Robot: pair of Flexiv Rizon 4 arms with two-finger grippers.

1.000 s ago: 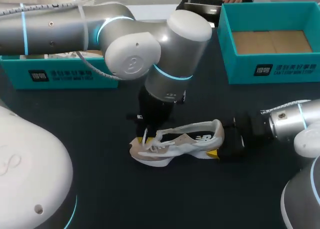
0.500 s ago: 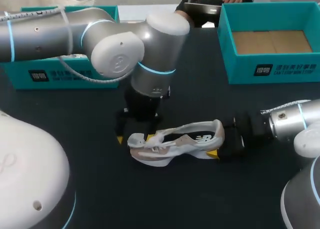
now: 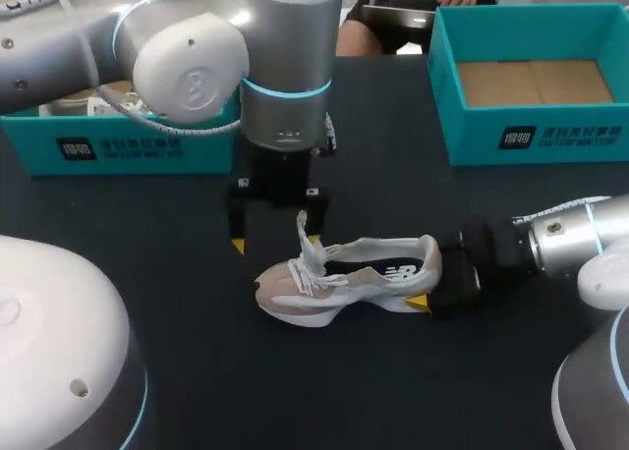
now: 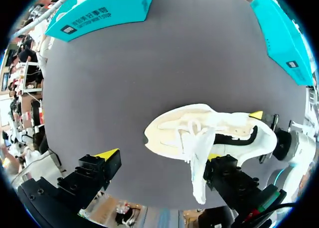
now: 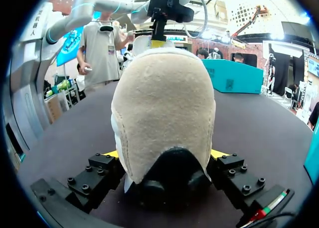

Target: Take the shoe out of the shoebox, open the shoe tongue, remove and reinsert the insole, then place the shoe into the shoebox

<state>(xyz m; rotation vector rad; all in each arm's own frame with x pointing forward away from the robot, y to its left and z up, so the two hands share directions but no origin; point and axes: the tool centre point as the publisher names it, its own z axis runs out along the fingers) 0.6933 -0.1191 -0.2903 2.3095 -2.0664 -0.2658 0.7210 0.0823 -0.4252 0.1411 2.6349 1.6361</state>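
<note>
The white and beige shoe point(image 3: 354, 273) stands on its sole on the dark table, toe to the left; its tongue point(image 3: 304, 239) stands up. My left gripper point(image 3: 275, 236) hangs open just behind the toe end with nothing held. In the left wrist view the shoe point(image 4: 174, 133) lies ahead of the left gripper point(image 4: 159, 158), and the tongue point(image 4: 199, 173) dangles close to one finger. My right gripper point(image 3: 425, 283) is shut on the heel. The right wrist view shows that heel point(image 5: 162, 113) wedged between both fingers of the right gripper point(image 5: 164, 156).
An open teal shoebox point(image 3: 531, 136) with a bare cardboard floor stands at the back right. A second teal box point(image 3: 118, 145) stands at the back left, partly hidden by my left arm. Bare table lies in front of the shoe.
My left gripper has opened, let go of the tongue and risen almost straight up. The tongue now stands upright. The right arm has not moved.
</note>
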